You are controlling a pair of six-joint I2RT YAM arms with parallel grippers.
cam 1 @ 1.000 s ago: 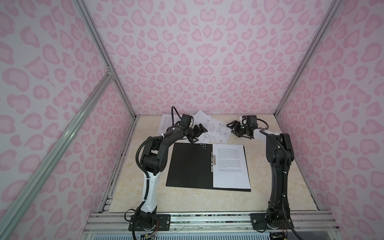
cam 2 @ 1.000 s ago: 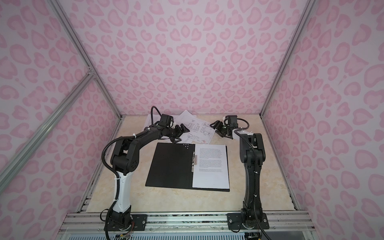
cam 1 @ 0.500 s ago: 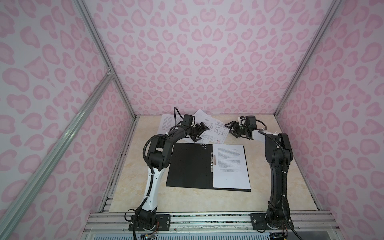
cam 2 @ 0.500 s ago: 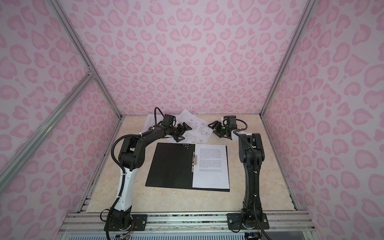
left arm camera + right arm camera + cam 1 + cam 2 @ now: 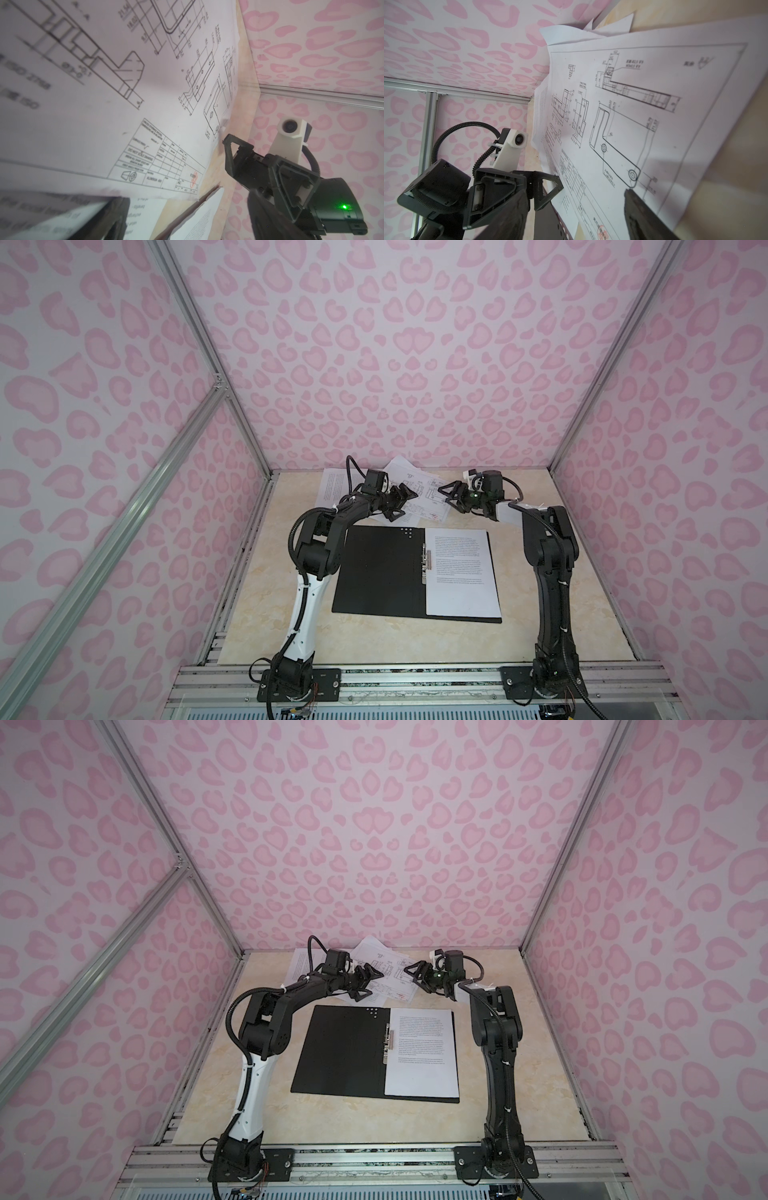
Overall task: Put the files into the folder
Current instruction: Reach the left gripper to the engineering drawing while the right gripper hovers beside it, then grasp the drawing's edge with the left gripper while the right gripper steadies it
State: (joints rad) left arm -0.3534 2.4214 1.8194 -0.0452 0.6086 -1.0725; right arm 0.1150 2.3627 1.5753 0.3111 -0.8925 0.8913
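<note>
left gripper (image 5: pixel 409 504), now over drawing sheet (image 5: pixel 426 493) at 12 o'clock of folder (image 5: pixel 378 568), starts narrowing, empty; right gripper (image 5: pixel 446 499) wide, empty; pickup likely begins.

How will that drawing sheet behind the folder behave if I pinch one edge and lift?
The drawing sheet looks like a single thin page, so it will likely droop from a one-edge pinch. It lies on the smooth table, so it may slide rather than lift. It overlaps other sheets, which might drag along.
</note>
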